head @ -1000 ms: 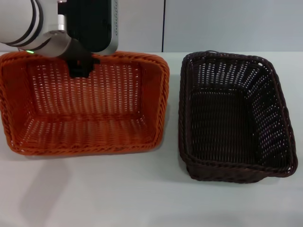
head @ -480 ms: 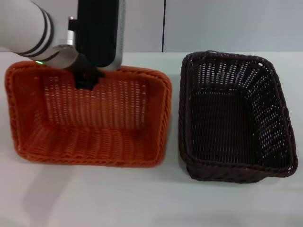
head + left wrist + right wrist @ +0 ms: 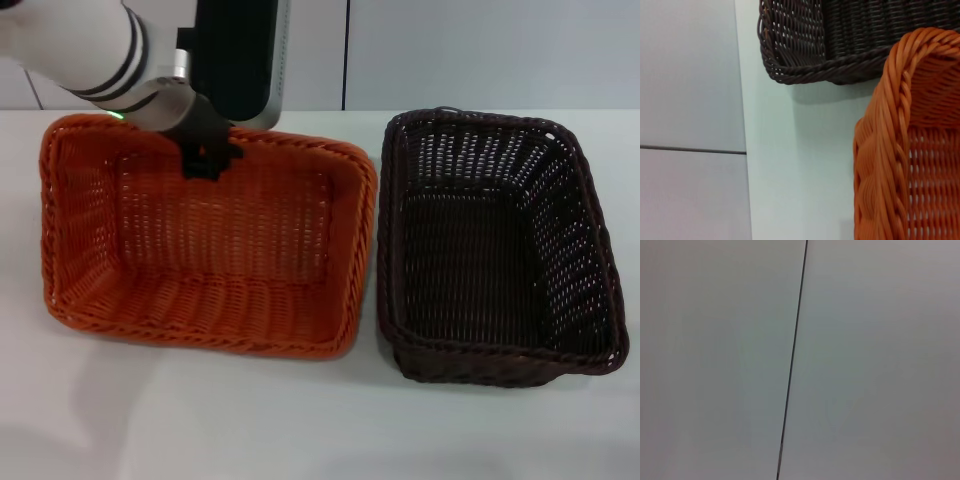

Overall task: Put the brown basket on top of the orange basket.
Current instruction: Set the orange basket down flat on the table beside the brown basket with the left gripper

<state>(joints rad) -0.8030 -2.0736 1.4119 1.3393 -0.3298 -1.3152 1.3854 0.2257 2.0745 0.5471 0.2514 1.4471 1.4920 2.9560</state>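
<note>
Shifted since the earlier frame: orange basket (image 3: 205, 250), carried rightward by the left tool (image 3: 208, 160), now just beside the brown basket (image 3: 495, 245), far rim raised, near edge toward the tabletop (image 3: 300, 420). Brown basket: right of the tool, long axis running away from the robot, flat on the tabletop, untouched; dark open weave, braided rim, sloping sides. Orange basket: same form, bright. Left tool: pinching the orange basket's far rim. Right tool: out of sight, yet judged the nearer arm
</note>
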